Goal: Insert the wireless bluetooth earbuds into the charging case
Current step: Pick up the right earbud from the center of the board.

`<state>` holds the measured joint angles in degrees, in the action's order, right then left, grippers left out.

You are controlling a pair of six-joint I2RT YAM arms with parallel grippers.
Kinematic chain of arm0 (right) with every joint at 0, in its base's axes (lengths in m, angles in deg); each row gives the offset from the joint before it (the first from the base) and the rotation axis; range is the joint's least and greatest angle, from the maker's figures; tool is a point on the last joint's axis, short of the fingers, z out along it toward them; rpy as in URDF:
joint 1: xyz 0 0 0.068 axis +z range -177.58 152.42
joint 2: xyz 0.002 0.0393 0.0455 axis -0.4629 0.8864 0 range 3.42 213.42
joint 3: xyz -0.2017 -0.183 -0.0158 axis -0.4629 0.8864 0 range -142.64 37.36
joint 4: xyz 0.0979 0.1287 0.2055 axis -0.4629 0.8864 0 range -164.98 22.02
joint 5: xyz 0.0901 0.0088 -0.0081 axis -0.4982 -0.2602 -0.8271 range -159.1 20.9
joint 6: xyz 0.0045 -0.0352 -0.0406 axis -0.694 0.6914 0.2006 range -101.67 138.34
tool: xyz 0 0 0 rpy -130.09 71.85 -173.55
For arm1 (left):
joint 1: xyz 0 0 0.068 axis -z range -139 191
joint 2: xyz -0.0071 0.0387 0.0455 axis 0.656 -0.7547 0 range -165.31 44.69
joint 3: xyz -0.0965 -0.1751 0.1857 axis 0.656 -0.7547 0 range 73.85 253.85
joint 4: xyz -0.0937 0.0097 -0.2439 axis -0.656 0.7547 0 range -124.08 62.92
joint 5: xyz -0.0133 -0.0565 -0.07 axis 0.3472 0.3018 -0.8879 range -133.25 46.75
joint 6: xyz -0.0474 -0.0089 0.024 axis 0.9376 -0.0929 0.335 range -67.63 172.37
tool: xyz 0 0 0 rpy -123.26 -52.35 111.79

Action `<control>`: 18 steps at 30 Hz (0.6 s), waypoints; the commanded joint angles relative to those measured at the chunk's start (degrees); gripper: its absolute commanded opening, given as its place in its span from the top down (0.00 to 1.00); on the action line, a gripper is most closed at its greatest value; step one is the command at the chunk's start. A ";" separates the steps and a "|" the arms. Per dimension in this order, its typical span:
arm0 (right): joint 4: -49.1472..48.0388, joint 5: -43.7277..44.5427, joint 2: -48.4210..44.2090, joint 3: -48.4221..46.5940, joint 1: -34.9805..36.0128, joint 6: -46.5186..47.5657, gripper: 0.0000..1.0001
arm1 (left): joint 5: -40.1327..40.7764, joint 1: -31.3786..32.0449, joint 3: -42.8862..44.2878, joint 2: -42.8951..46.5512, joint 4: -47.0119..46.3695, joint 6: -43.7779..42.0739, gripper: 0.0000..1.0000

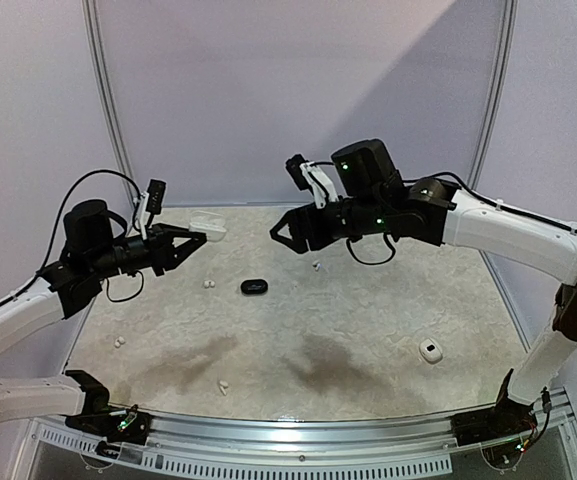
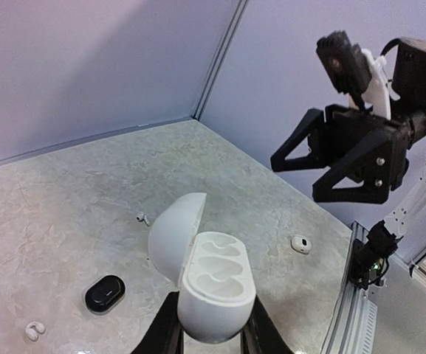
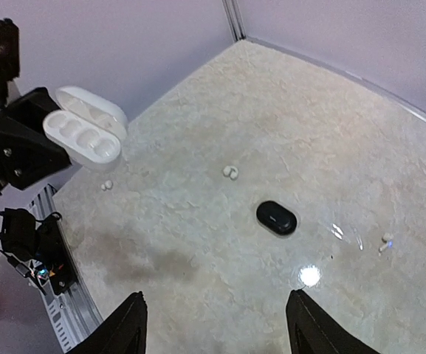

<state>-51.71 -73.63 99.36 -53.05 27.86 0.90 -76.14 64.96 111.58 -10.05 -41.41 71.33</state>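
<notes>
1. Four white earbuds lie loose on the table - one just left of the black case, one to its right, two nearer the arm bases.
2. The open white charging case is held up left of the black case, clamped by the left gripper.
3. The right gripper is above and right of the black case - fingers spread wide, holding nothing.

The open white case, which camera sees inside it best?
Left wrist: the open white case is close up, all three hollows plainly empty. Right wrist shows it smaller; top view shows only a pale sliver.
</notes>
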 commanded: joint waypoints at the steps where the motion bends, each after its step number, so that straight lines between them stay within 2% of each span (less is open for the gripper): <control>1: 7.95 2.60 1.69 0.92 1.12 -2.71 0.36 | 1.62 -2.69 -1.73 1.31 1.02 1.80 1.00; 5: 8.98 1.81 7.19 -0.84 5.25 1.14 0.37 | 2.24 -5.05 -2.15 2.73 3.16 1.01 1.00; 12: 9.60 -3.55 20.45 -9.41 11.51 5.06 0.50 | 2.91 -10.58 -6.87 9.42 3.42 2.86 1.00; 18: 7.49 -4.73 30.32 -14.86 15.24 8.19 0.51 | 3.36 -12.36 -10.44 13.60 3.80 4.03 1.00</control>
<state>-43.52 -76.74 125.24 -64.05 41.72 6.89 -73.41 53.66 103.08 1.77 -38.65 74.08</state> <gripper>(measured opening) 0.495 0.230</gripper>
